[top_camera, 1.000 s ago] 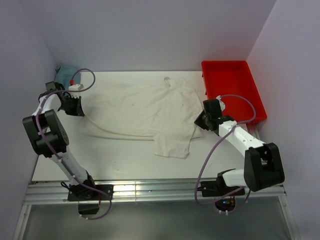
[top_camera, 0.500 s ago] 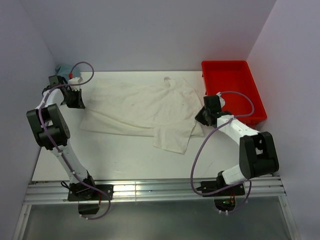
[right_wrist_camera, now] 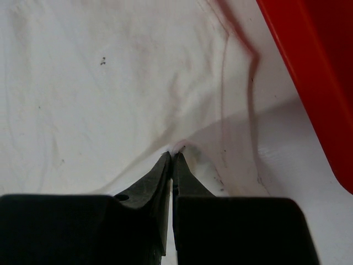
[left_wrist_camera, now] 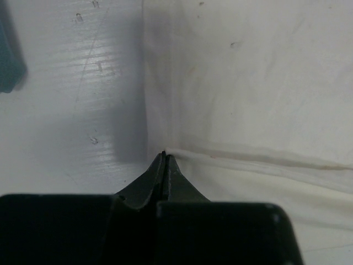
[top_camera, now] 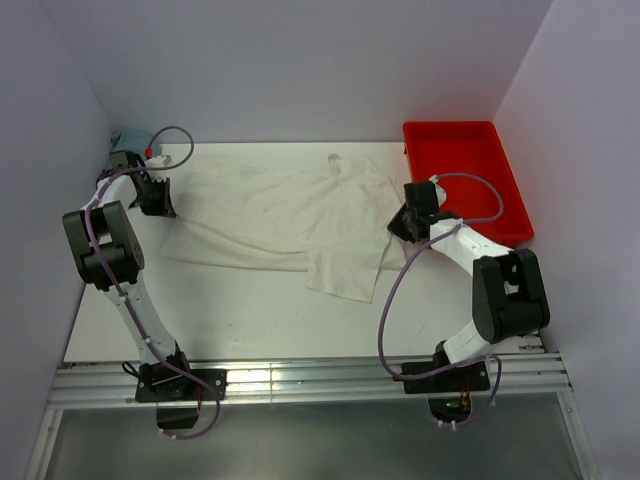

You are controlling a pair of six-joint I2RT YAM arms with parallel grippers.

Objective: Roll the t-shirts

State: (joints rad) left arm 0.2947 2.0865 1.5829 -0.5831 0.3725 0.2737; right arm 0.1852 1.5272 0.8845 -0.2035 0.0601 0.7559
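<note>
A cream-white t-shirt (top_camera: 285, 215) lies spread and wrinkled across the back of the white table, one sleeve hanging toward the front (top_camera: 345, 272). My left gripper (top_camera: 160, 200) is shut on the shirt's left edge; in the left wrist view its closed tips (left_wrist_camera: 164, 156) pinch a fold of the cloth (left_wrist_camera: 248, 110). My right gripper (top_camera: 397, 226) is shut on the shirt's right edge beside the red tray (top_camera: 468, 140); in the right wrist view its tips (right_wrist_camera: 174, 154) pinch the cloth (right_wrist_camera: 110, 94).
The red tray stands at the back right, its wall (right_wrist_camera: 309, 72) close to my right gripper. A teal cloth (top_camera: 128, 142) lies in the back left corner, and shows at the left wrist view's left edge (left_wrist_camera: 8, 61). Walls enclose the table.
Both grippers have moved toward the back of the table, pulling the shirt's left and right edges with them. The shirt's front part has shifted back toward its still back edge.
</note>
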